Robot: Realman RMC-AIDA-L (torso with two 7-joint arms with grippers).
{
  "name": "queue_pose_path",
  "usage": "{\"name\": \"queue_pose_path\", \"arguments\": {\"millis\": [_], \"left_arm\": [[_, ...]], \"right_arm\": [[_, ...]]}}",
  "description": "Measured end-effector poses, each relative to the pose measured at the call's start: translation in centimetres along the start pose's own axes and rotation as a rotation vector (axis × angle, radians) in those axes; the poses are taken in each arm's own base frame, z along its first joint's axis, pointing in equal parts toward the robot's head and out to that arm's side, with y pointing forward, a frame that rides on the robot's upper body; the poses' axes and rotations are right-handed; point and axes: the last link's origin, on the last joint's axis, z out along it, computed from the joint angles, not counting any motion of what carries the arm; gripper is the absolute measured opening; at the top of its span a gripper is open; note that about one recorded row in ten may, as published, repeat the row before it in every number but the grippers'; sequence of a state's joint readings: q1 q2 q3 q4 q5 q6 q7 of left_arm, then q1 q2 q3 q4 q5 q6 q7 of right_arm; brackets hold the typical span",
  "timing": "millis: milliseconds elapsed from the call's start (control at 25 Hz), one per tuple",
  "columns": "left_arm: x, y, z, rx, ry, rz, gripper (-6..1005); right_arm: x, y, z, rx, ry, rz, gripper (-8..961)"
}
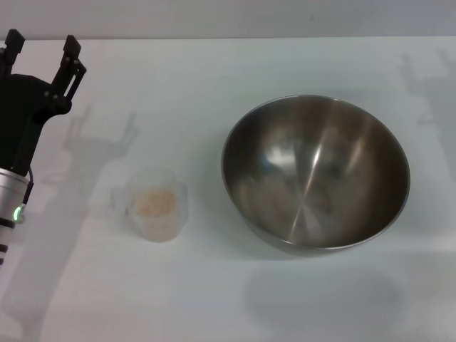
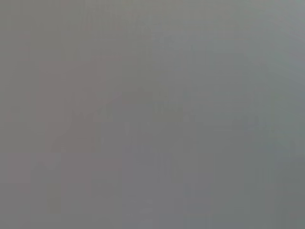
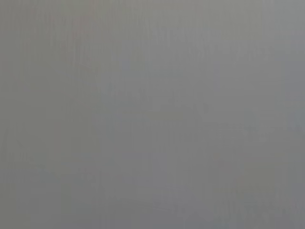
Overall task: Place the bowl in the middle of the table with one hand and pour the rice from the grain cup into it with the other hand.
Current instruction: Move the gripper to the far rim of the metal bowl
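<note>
Large round stainless-steel mixing bowl [image 1: 315, 173], shiny brushed inside, empty, upright on the plain white flat table [image 1: 214, 292]; sits right of the table's middle, nearer the right edge than the left. Small translucent clear plastic grain cup [image 1: 156, 204] stands well apart from it toward the left edge, with a loose heap of pale beige rice [image 1: 154, 201] inside. Cup's side handle can't be made out for certain. Black two-finger left gripper [image 1: 41, 44] hovers at the far-left corner, fingers spread apart, holding nothing, pointing toward the far edge. Cup lies nearer the front edge than this gripper and a little toward the bowl. Left arm is clearly closer to the cup. Right gripper not visible; both wrist views show blank grey. Judgement: bowl needs shifting leftward to centre, likely by the right arm.
</note>
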State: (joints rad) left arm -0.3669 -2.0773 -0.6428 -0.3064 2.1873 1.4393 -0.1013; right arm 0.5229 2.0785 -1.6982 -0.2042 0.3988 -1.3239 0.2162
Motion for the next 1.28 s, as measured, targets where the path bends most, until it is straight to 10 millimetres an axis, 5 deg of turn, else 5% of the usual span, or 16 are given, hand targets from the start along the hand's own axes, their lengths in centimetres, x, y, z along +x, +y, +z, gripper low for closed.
{"name": "queue_pose_path", "arguments": {"millis": [920,1120,1280], "left_arm": [[0.2,-0.2,-1.4,0.010,0.009,-0.017,822],[0.9,-0.4,-5.7,0.000,0.043,-0.052,821],[0.9,-0.4,-6.3,-0.001,0.036,-0.046,820]], "right_arm": [[0.3,-0.4,-0.6,0.022,0.018,0.004,726],[0.4,-0.4,-0.8,0.024,0.021,0.003,723],[0.4,-0.5,-0.8,0.024,0.021,0.002,720]]}}
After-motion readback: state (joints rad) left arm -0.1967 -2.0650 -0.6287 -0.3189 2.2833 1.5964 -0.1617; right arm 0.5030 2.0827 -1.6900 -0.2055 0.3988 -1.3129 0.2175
